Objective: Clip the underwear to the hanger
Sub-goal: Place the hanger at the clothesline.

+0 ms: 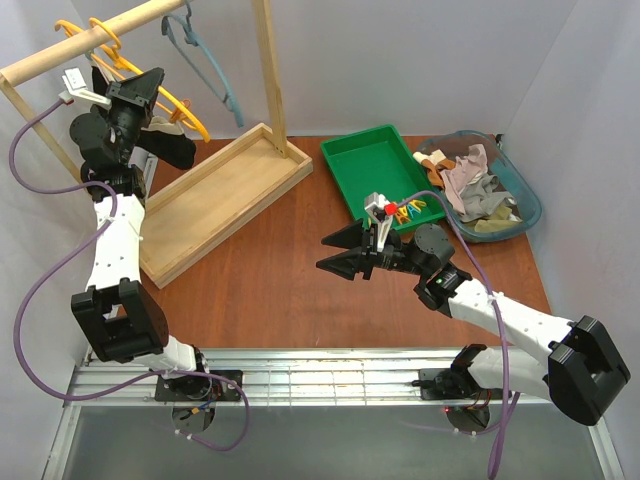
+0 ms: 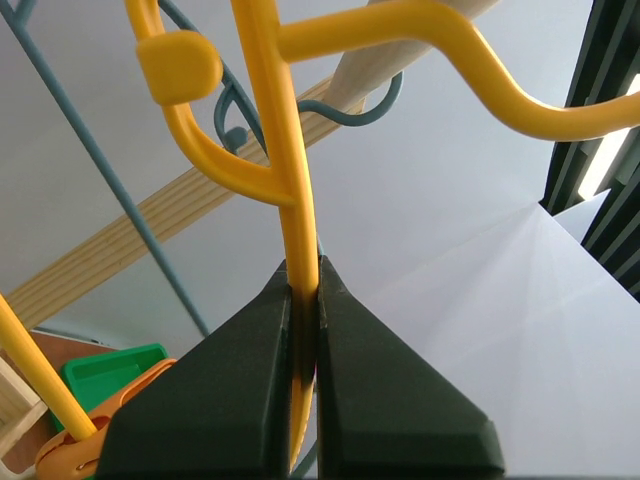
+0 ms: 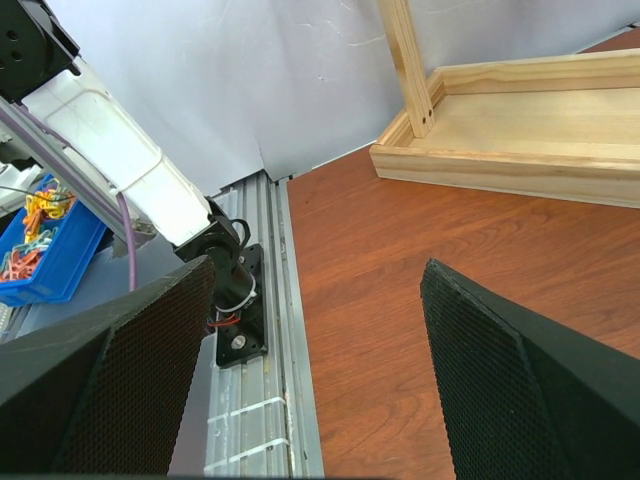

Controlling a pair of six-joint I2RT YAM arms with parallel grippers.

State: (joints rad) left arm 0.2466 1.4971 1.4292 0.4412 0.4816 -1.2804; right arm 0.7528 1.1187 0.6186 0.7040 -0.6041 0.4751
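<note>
From the top view, my left gripper [image 1: 150, 92] is up at about 10 o'clock beside the wooden rack [image 1: 215, 195]. In the left wrist view its jaws are pressed together on a thin upright bar of the hanger [image 2: 290, 150], with the fingertips [image 2: 270, 330] squeezing the yellow plastic from both sides. The hanger [image 1: 188, 118] hangs off the rack's top rail. The underwear [image 1: 172, 148] shows as a dark piece with a pale edge just below the hanger, at 5 o'clock from the gripper; I cannot tell whether it is clipped on. A grey-blue hanger [image 1: 205, 60] hangs further along the rail, at 1 o'clock from mine. My right gripper [image 1: 325, 253] hovers over the middle of the table [image 1: 290, 290], jaws spread wide and holding nothing. The green tray [image 1: 365, 160] sits at 1 o'clock from it, with coloured clips [image 1: 408, 210] at its near corner, and the clothes basket [image 1: 528, 205] is at 2 o'clock.
</note>
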